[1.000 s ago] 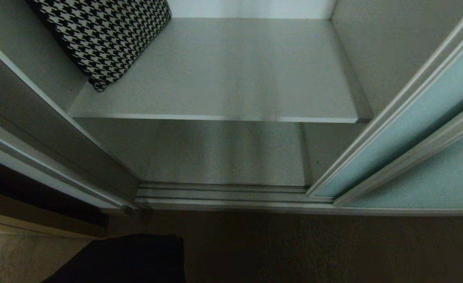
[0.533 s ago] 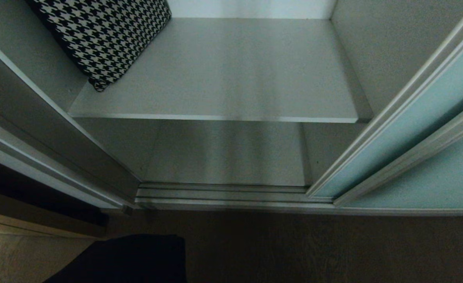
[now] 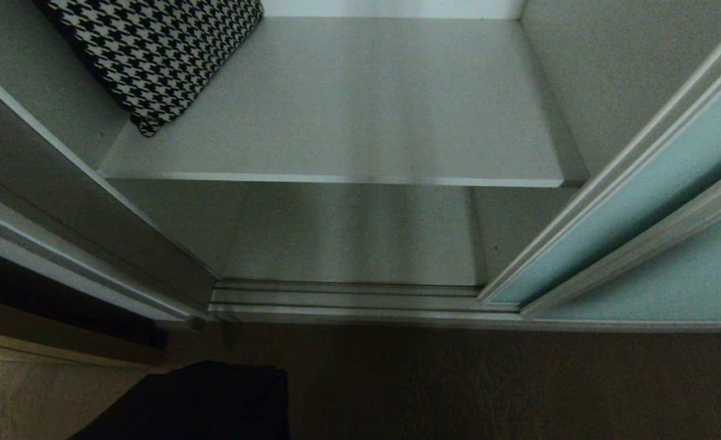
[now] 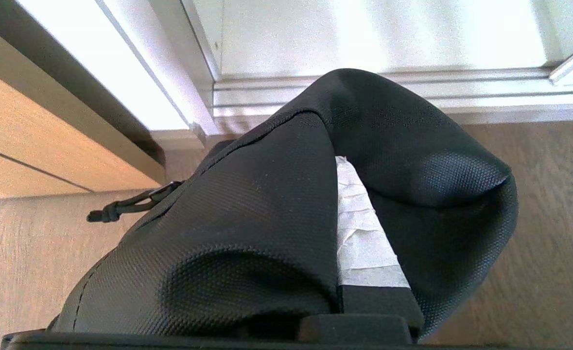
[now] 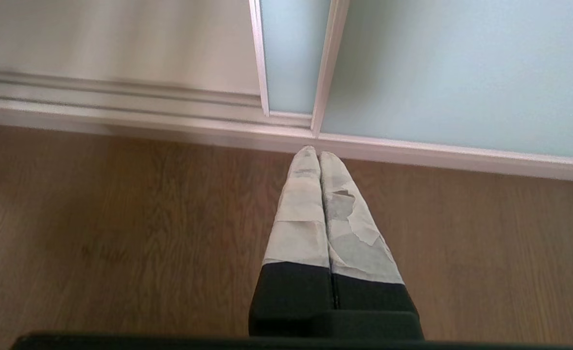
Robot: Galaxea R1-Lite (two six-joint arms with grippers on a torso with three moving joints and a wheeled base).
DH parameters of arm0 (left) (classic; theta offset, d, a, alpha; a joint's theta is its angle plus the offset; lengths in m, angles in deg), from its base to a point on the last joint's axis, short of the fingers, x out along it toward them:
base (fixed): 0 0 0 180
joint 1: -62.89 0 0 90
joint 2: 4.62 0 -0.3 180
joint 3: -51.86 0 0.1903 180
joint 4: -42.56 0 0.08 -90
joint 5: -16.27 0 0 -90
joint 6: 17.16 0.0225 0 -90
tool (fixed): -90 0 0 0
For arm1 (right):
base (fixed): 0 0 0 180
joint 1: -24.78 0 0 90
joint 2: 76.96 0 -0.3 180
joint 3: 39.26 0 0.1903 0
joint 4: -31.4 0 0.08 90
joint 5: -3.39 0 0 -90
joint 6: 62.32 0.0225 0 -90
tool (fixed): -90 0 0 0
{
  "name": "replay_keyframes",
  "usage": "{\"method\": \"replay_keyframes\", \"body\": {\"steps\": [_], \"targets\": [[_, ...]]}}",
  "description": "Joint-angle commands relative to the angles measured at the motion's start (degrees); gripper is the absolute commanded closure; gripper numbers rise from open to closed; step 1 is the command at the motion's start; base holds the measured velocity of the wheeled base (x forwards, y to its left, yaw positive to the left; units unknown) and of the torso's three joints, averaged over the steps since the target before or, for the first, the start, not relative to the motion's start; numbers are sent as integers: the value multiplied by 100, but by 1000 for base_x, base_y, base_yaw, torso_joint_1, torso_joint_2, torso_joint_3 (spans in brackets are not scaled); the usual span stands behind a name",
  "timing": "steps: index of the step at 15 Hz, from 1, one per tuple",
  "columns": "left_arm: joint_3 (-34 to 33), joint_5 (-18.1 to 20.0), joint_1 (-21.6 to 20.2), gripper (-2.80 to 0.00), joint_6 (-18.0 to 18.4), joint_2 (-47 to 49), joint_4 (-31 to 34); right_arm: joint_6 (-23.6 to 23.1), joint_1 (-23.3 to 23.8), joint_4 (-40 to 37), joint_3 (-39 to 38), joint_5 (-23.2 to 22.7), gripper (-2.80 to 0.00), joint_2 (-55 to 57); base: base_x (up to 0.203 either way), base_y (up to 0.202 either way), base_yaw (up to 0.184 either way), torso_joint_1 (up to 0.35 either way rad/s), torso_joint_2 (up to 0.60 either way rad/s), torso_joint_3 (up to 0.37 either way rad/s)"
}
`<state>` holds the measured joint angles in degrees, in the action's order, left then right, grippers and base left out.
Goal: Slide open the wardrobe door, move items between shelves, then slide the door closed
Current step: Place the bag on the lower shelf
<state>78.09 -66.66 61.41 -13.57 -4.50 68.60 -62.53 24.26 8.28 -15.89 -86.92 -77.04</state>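
Clamping the black item (image 4: 247, 233) low over the floor (image 4: 548, 204), the left gripper (image 4: 359, 233) looks pinched on its cloth, apparently a bag. Ahead, shelves (image 3: 336, 110) stand exposed. Right gripper (image 5: 319, 160), pressed together, points toward the sliding wardrobe door (image 5: 451, 68).

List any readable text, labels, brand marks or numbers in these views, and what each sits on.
None: no words, numbers or signs show in any view.
Black item, held in the shut left gripper: plain textured cloth, no label showing.
Houndstooth cushion on the upper shelf: pattern only.
Sliding wardrobe door: plain frosted glass.
Right gripper, shut, taped fingers: no print.
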Motion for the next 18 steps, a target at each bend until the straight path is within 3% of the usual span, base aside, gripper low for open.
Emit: {"method": "replay_keyframes", "body": {"steps": [1, 18], "targets": [[4, 5, -2, 0, 2, 15, 13, -5, -2, 2, 0, -4, 0, -19, 0, 0, 0, 1, 8, -178], [4, 5, -2, 0, -7, 15, 22, -5, -2, 2, 0, -4, 0, -19, 0, 0, 0, 4, 1, -198]]}}
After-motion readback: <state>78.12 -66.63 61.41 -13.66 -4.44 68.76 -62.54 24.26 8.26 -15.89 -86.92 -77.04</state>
